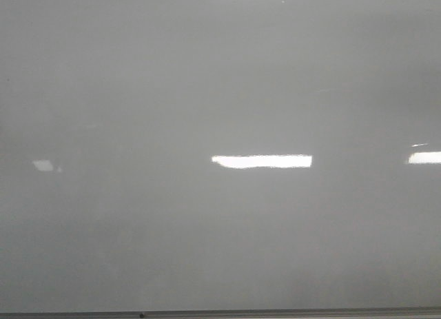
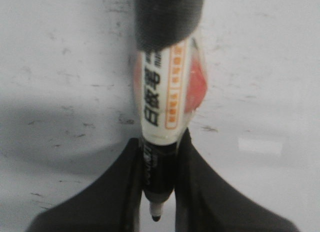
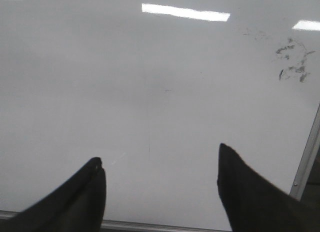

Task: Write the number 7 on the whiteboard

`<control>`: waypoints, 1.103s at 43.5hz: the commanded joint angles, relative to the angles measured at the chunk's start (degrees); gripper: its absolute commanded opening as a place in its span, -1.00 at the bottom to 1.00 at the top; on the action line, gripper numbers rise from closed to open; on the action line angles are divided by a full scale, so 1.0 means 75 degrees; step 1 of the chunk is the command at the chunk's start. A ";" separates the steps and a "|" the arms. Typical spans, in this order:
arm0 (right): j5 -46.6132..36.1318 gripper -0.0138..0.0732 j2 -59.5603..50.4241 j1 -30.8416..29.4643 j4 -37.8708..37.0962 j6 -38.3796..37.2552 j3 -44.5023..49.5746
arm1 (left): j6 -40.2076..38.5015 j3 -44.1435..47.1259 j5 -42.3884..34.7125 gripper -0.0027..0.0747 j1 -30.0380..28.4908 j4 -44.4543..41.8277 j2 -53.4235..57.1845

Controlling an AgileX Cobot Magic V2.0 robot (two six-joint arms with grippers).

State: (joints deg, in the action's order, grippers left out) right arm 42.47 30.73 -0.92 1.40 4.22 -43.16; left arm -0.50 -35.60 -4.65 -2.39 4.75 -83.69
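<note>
The whiteboard [image 1: 207,91] fills the front view, glossy pale grey, with a thin metallic edge strip along the near side. No number 7 shows on it in any view. Neither arm shows in the front view. In the left wrist view my left gripper [image 2: 159,157] is shut on a marker [image 2: 162,101], white body with orange label, its dark nib uncapped and pointing at the board [image 2: 60,66]. I cannot tell whether the nib touches the board. In the right wrist view my right gripper [image 3: 160,164] is open and empty over the board [image 3: 150,81].
Faint old ink smudges [image 3: 292,61] mark the board near its metallic edge [image 3: 306,157]. Small scuff marks [image 2: 75,127] dot the surface under the left gripper. Bright light reflections [image 1: 262,161] lie on the board.
</note>
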 commanded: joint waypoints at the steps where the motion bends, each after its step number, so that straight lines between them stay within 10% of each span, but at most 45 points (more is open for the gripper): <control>1: -0.0589 0.48 0.0106 0.0021 -0.0042 0.0040 -0.0227 | -0.0056 -0.0215 -0.0436 -0.98 0.0011 0.0076 0.0218; 16: -0.0496 0.48 0.0106 0.0021 0.0320 0.0040 -0.0235 | 0.0066 -0.1758 0.3262 -0.98 0.0259 -0.0874 0.1655; 29: -0.0264 0.38 0.0106 0.0021 0.0349 0.0040 -0.0235 | 0.2171 -0.3647 0.7218 -0.98 0.1279 -0.0633 0.2053; 48: 0.1224 0.38 0.1325 0.0198 0.0569 0.0512 -0.1147 | 0.5348 -0.4375 0.8932 -0.98 0.3851 0.1477 0.1879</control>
State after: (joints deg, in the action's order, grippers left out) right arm 51.87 37.41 -0.48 4.14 5.18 -47.91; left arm 37.58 -65.93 62.06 22.50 13.10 -70.12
